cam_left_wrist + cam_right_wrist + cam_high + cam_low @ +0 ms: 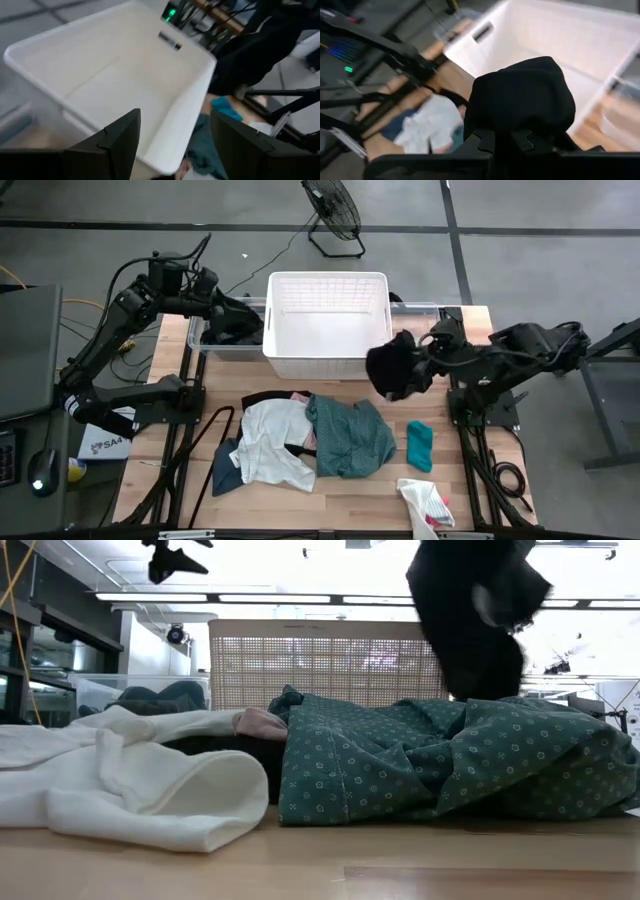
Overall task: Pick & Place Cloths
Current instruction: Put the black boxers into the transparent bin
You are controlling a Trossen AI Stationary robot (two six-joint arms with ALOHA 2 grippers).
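A black cloth (392, 370) is held clenched in the right tool (425, 360) and hangs clear of the counter (350, 490), just beside the right front corner of the white basket (327, 363). The carry step appears to be in hand; next, the cloth would need to be lifted over the rim and released inside. The basket is seen empty, with ample room. The left tool (172, 145) is held released over the clear bin left of the basket, so that side is crowded.
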